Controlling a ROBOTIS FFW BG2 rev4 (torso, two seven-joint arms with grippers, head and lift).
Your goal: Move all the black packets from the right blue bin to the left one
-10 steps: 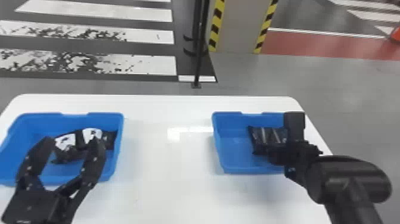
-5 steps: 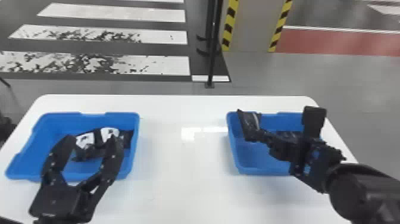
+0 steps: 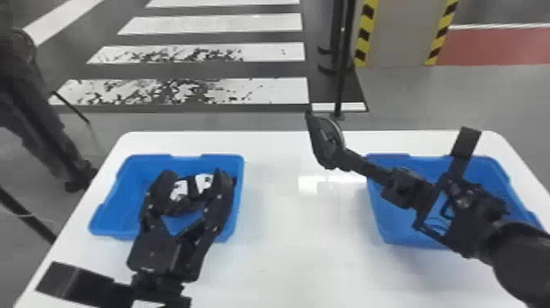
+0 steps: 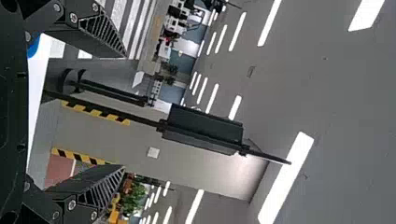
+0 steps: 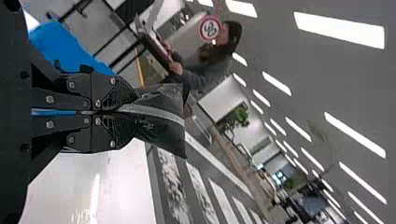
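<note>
Head view: the right arm [image 3: 519,254] is black, with a thick, rounded section behind angular wrist parts; a flat, rectangular black plate [image 3: 464,141] projects from its wrist. The left wrist bears a similar dark plate [image 3: 73,282]. The left gripper [image 3: 194,180] has a blocky black base and jointed fingers dotted with small pale screws. Wrist views: the left fingertips are wedge-shaped and diagonally ribbed, with silvery screw heads [image 4: 73,17]; the right gripper [image 3: 341,159] has black linkage plates [image 5: 63,101], round bright fasteners and ribbed wedges.

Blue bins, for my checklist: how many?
2 on the table: the left blue bin, partly behind the left hand, and the right blue bin, partly behind the right arm.
</note>
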